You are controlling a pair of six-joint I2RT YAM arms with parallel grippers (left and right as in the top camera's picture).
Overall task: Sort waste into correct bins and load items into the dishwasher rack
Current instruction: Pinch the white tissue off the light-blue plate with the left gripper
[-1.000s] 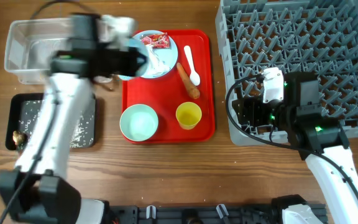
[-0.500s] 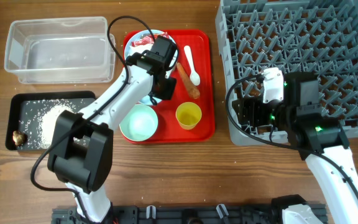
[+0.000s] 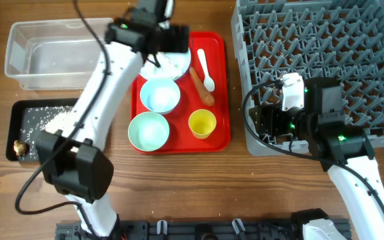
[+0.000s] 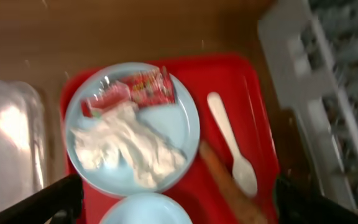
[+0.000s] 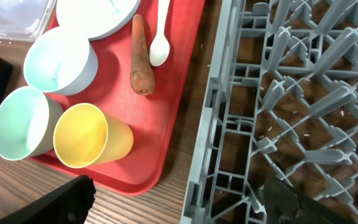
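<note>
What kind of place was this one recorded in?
Probably a test bench staged as a dish-clearing station, not a real kitchen: a wooden table with a grey dishwasher rack, a red tray of used dishes, a clear tub and a black tray.

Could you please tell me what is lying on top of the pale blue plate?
A red snack wrapper and crumpled white tissue lie on the plate, the wrapper toward its far edge. Anything beneath the tissue is covered and cannot be seen.
</note>
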